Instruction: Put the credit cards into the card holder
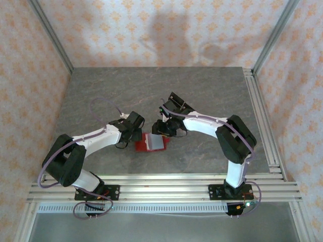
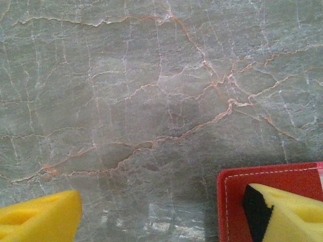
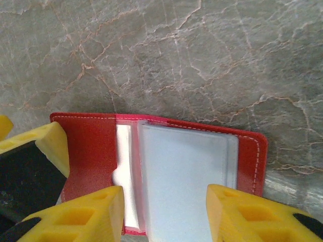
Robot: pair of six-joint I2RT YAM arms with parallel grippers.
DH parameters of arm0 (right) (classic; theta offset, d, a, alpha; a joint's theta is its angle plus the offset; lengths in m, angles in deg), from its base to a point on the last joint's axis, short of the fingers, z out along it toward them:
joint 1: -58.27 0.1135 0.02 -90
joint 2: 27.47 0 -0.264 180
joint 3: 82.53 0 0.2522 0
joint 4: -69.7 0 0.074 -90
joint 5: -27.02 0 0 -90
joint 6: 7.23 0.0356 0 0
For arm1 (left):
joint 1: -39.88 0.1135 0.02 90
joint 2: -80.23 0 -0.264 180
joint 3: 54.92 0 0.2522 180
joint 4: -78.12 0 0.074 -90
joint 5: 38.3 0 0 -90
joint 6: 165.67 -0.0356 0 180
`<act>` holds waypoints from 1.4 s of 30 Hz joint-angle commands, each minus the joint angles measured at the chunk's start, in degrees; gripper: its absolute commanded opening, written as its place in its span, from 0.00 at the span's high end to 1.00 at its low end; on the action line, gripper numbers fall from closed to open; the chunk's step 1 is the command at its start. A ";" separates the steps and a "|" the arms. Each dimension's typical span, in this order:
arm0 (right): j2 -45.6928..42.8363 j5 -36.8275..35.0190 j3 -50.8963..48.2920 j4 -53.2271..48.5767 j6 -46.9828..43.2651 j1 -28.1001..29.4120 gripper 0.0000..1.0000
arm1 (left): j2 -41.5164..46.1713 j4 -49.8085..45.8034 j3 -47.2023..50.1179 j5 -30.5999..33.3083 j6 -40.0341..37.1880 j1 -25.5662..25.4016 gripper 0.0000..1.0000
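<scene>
The card holder (image 1: 141, 145) lies unfolded on the table between both arms, red with white stitching (image 3: 88, 151). Its pale, clear plastic sleeves lie on its right half (image 1: 156, 142), slightly askew. My right gripper (image 3: 165, 218) hovers just over those sleeves (image 1: 162, 132), half open, one finger beside their left edge and the other over their right part. My left gripper (image 2: 164, 222) is open at the holder's left side (image 1: 135, 137). Its right finger (image 2: 290, 212) rests on the red flap (image 2: 233, 201), and it also shows in the right wrist view (image 3: 43, 146).
The grey marbled table top (image 1: 151, 91) stretches away behind the holder. An aluminium rail (image 1: 262, 116) runs along the right edge and more rails (image 1: 161, 186) cross the near edge by the arm bases. Patterned walls close in the back and sides.
</scene>
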 commanded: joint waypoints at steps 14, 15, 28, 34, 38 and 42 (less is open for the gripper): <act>5.80 -0.37 2.61 -0.21 -2.22 1.47 0.52 | -1.58 1.47 -0.06 0.76 0.63 0.26 0.16; 5.84 -0.10 2.56 -0.09 -2.23 1.66 0.52 | -1.71 1.59 0.01 0.76 0.65 0.27 0.16; 6.15 6.14 3.54 3.77 0.93 2.68 0.52 | -2.50 4.40 1.18 0.76 1.07 0.27 0.16; 6.44 6.43 3.37 4.41 1.41 2.70 0.52 | -1.77 4.38 0.67 0.30 1.76 1.21 0.15; 6.54 6.50 2.97 4.94 1.88 2.72 0.53 | 0.56 4.98 1.50 -1.10 2.29 3.19 0.15; 6.46 6.72 2.81 5.79 2.58 2.70 0.53 | 4.53 5.46 3.11 -2.75 2.06 4.63 0.15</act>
